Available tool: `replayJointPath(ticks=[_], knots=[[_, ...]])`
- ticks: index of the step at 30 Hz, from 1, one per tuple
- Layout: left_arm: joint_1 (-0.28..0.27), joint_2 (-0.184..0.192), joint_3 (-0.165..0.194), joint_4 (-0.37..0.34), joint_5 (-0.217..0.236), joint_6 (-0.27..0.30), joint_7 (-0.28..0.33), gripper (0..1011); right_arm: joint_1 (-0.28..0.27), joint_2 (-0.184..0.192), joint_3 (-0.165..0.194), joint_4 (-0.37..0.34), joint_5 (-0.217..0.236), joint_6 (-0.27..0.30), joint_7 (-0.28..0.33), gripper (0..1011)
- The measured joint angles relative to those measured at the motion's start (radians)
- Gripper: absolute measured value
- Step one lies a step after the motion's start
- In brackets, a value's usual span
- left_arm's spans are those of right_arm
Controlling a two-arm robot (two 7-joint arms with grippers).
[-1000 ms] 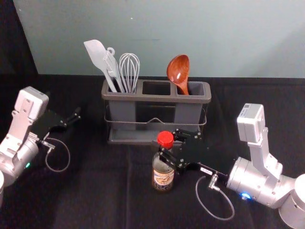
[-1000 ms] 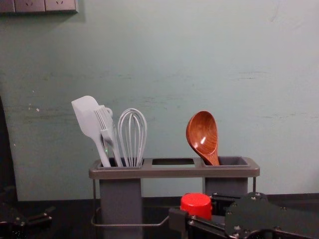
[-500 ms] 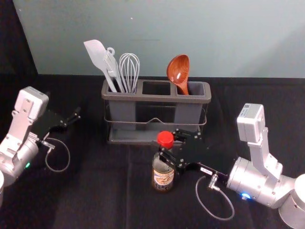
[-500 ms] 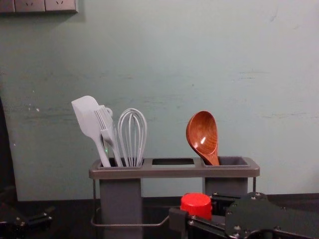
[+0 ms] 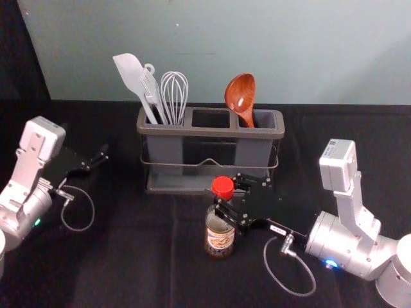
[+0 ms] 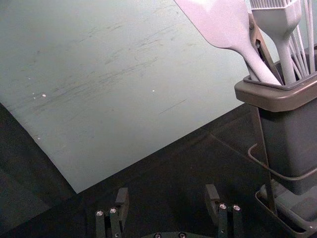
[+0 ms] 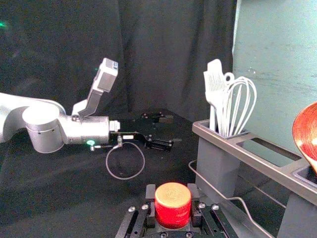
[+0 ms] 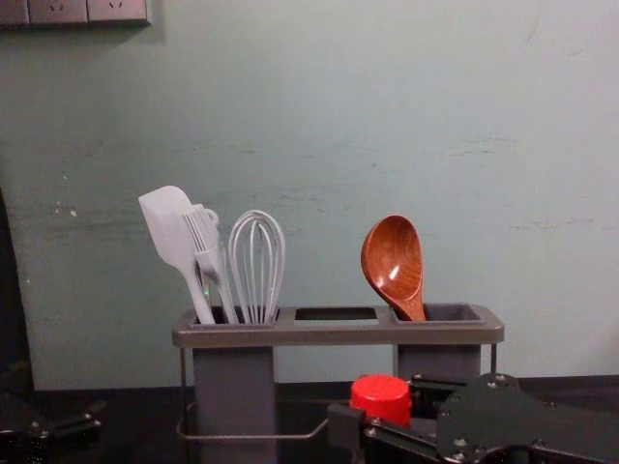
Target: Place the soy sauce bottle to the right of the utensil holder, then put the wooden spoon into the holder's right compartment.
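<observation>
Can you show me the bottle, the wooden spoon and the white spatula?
Bottle (image 5: 220, 238): head view, on its label.
Wooden spoon (image 5: 240, 94): head view, on its bowl.
White spatula (image 8: 168, 228): chest view, on its blade.

And there's my head looking forward and down on the utensil holder (image 5: 192, 131), my chest facing it too, lower and nearer, my left wrist close on its left end, my right sighting leftward along it!

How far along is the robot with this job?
The wooden spoon already leans in the holder's right compartment, so that part looks done. The right gripper has the soy sauce bottle by its red cap, in front of the holder; setting it down to the holder's right is left.
</observation>
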Motion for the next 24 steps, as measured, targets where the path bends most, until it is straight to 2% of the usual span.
replayJointPath(ticks=[5,12,18,24], knots=[[0.000,0.000,0.000,0.000,0.000,0.000,0.000,1005,-0.002,0.015,0.001,-0.012,0.016,-0.002,0.015,382],[0.000,0.000,0.000,0.000,0.000,0.000,0.000,1005,-0.028,0.048,0.029,-0.061,0.062,-0.010,0.019,381],[0.000,0.000,0.000,0.000,0.000,0.000,0.000,1005,-0.074,0.092,0.075,-0.116,0.105,-0.021,0.011,382],[0.000,0.000,0.000,0.000,0.000,0.000,0.000,1005,-0.143,0.153,0.146,-0.158,0.152,-0.045,0.007,382]])
